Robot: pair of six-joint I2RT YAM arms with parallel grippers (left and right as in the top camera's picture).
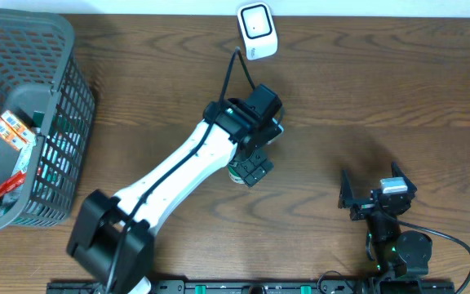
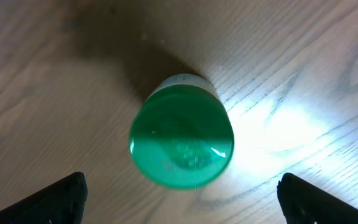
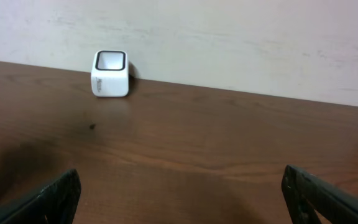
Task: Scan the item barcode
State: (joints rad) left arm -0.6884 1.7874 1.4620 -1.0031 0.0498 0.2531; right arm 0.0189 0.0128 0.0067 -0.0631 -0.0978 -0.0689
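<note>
The item is a small bottle with a green cap (image 2: 182, 146), standing upright on the wooden table; from overhead only a pale sliver of it (image 1: 238, 174) shows under the left arm. My left gripper (image 2: 182, 200) hangs directly above it, open, with a dark finger (image 2: 61, 199) on each side of the view and neither touching the bottle. The white barcode scanner (image 1: 257, 30) stands at the table's far edge, also visible as a scanner (image 3: 110, 73) in the right wrist view. My right gripper (image 1: 371, 186) rests at the front right, open and holding nothing (image 3: 182, 193).
A grey plastic basket (image 1: 55, 33) fills the left end of the table, with orange-and-white packets (image 1: 13, 131) and other goods inside. The left arm's black cable (image 1: 237, 69) loops up toward the scanner. A pale wall rises behind the table's far edge.
</note>
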